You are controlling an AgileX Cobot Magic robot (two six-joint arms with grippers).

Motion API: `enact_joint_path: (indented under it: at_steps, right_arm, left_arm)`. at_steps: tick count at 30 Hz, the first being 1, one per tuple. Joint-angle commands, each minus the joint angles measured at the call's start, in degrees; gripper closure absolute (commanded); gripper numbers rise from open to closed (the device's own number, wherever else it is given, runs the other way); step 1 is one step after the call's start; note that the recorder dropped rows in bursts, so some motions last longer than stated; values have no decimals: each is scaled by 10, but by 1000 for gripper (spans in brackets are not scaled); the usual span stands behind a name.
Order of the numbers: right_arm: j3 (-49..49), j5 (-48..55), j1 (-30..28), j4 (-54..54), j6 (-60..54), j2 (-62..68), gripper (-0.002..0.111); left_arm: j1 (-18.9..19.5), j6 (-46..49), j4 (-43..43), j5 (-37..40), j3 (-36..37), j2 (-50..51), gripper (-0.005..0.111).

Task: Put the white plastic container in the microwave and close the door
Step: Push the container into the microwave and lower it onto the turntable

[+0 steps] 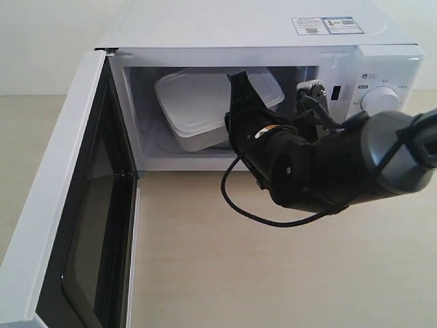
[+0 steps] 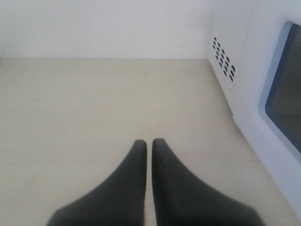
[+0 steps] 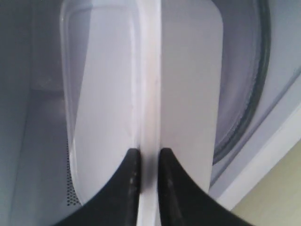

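The white plastic container (image 1: 198, 106) is tilted inside the cavity of the white microwave (image 1: 273, 34), above the glass turntable (image 3: 244, 99). My right gripper (image 3: 149, 153) reaches into the cavity and is shut on the rim of the container (image 3: 183, 70), one finger on each side of the rim; in the exterior view this gripper (image 1: 240, 85) is partly hidden by its own black wrist. The door (image 1: 61, 205) stands wide open at the left. My left gripper (image 2: 149, 143) is shut and empty over the beige table beside the microwave's side wall (image 2: 240, 61).
The beige tabletop (image 1: 225, 273) stretches in front of the microwave. A black cable (image 1: 235, 201) loops below the right arm. The dial panel (image 1: 382, 99) is at the microwave's right. The open door's dark window (image 2: 284, 94) shows in the left wrist view.
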Motion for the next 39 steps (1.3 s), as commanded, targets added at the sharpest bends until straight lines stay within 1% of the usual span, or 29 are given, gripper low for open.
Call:
enact_joint_path:
  at_steps: [1, 10, 12, 14, 16, 20, 22, 29, 33, 35, 39]
  right_arm:
    - [-17, -16, -4, -4, -4, 20, 108]
    - [-41, -39, -4, -10, -1, 51, 108]
    - [-41, -39, -4, 4, -9, 51, 108]
    - [-41, -47, -4, 7, -17, 51, 106]
    - [-41, -51, -4, 7, -18, 51, 98]
    - [-41, -51, -4, 7, -24, 51, 73]
    - [-41, -51, -4, 7, -30, 51, 65]
    - [-41, -42, 0, -21, -31, 47, 64]
    - [-41, -39, 10, -21, -59, 36, 65]
    - [-41, -17, 12, -27, -101, 23, 65]
    - [-41, 63, 12, -48, -269, 1, 65]
  left_arm:
    - [0, -5, -5, -1, 2, -5, 102]
    - [0, -5, -5, -1, 2, -5, 102]
    - [0, -5, -5, -1, 2, -5, 102]
    - [0, -5, -5, -1, 2, -5, 102]
    - [0, -5, -5, -1, 2, -5, 102]
    - [0, -5, -5, -1, 2, -5, 102]
    - [0, -5, -5, -1, 2, -5, 102]
    - [0, -5, -5, -1, 2, -5, 102]
    - [0, -5, -5, -1, 2, -5, 102]
    - [0, -5, -5, -1, 2, -5, 102]
    - [0, -5, -5, -1, 2, -5, 102]
